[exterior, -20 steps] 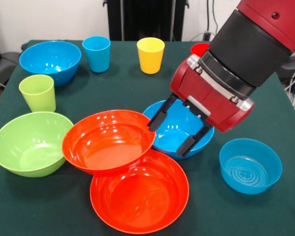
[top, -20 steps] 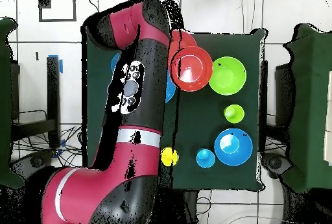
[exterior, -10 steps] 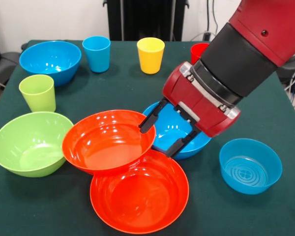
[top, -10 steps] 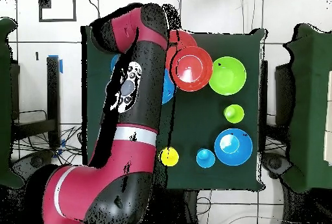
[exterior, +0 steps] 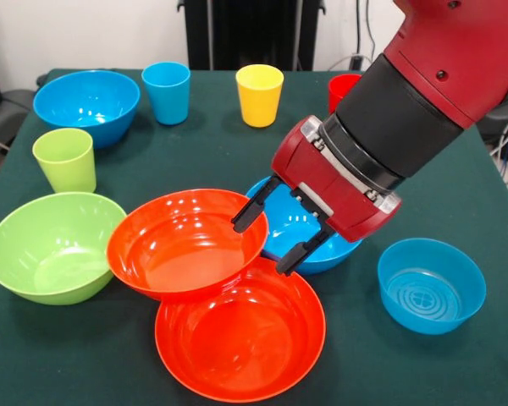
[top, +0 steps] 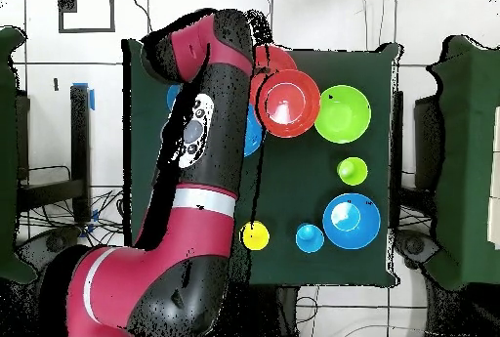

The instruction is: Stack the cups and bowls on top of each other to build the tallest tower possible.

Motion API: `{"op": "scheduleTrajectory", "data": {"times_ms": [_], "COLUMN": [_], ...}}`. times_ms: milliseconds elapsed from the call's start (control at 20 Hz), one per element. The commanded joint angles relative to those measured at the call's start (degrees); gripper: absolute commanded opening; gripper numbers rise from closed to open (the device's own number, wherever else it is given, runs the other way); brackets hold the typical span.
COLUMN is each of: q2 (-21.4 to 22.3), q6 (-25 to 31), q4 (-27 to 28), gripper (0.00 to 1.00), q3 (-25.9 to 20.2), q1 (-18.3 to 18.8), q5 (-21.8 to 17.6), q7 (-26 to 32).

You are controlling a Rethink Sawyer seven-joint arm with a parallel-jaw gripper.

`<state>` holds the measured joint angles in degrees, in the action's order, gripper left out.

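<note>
My gripper (exterior: pixel 264 245) is open, with nothing between its black fingers (exterior: pixel 244 218). It hangs where the raised orange bowl's (exterior: pixel 182 245) right rim meets a deep blue bowl (exterior: pixel 317 245). That orange bowl leans on a second orange bowl (exterior: pixel 240 331) in front of it. A lime green bowl (exterior: pixel 55 245) and green cup (exterior: pixel 65 159) stand at the left. Behind are another blue bowl (exterior: pixel 86 103), a blue cup (exterior: pixel 166 91), a yellow cup (exterior: pixel 259 95) and a red cup (exterior: pixel 341 83) half hidden by the arm. No tower stands. In the overhead view the arm (top: pixel 200 157) hides the gripper.
A smaller straight-sided blue bowl (exterior: pixel 430 284) sits at the right on the dark green tabletop (exterior: pixel 195 161). In the overhead view the orange bowl (top: pixel 289 103), green bowl (top: pixel 342 114) and blue bowl (top: pixel 351 220) show beside the arm.
The open gripper has slid left across the blue bowl, toward the raised orange bowl's rim. The bowls and cups have not moved.
</note>
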<state>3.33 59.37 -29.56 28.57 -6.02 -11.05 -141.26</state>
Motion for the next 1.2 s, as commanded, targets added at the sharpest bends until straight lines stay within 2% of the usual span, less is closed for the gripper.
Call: {"op": "scheduleTrajectory", "data": {"times_ms": [50,1200], "q2": [-2.0,-1.9], "q6": [-1.1,-3.4], "q4": [-4.9,-6.8], "gripper": [1.00,1.00], "q3": [-2.9,-4.5], "q1": [-1.1,0.4], "q5": [-2.8,-2.0], "q7": [4.1,4.7]}}
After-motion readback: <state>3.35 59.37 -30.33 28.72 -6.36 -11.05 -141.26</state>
